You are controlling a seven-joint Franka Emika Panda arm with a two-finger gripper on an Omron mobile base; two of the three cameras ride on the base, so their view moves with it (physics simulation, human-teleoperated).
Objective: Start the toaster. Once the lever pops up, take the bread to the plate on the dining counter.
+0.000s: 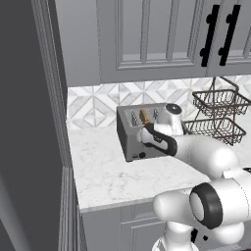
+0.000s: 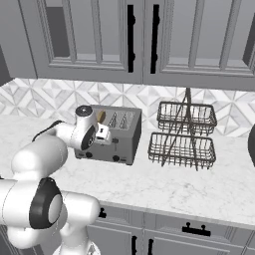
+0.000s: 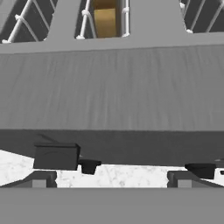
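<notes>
Toaster (image 1: 142,132) stands on the marble counter (image 1: 112,171) against the patterned backsplash (image 1: 93,105), beneath grey wall cabinets (image 2: 99,40) with black handles. A two-tier wire basket rack (image 2: 183,134) stands just beside the toaster on the same counter, on its right in both base views.

Bread (image 1: 144,116), a golden-brown slice, sits upright in one of the toaster's top slots with its upper edge showing above the slot; in the hand view the bread (image 3: 105,22) lies between the white slot wires at the top of the frame.

The arm reaches over the counter edge to the toaster's front face, where the hand covers part of that face in both base views. Claw (image 3: 111,179) is spread fully wide and grips nothing; its two dark fingertips (image 3: 39,179) sit low, close to the toaster's lower front edge, with marble visible between them.

A black block (image 3: 56,156) projects from the toaster's front face just above the left fingertip in the hand view; whether this is the lever cannot be told. Two small dark knobs (image 2: 115,158) show on the lower front face.
</notes>
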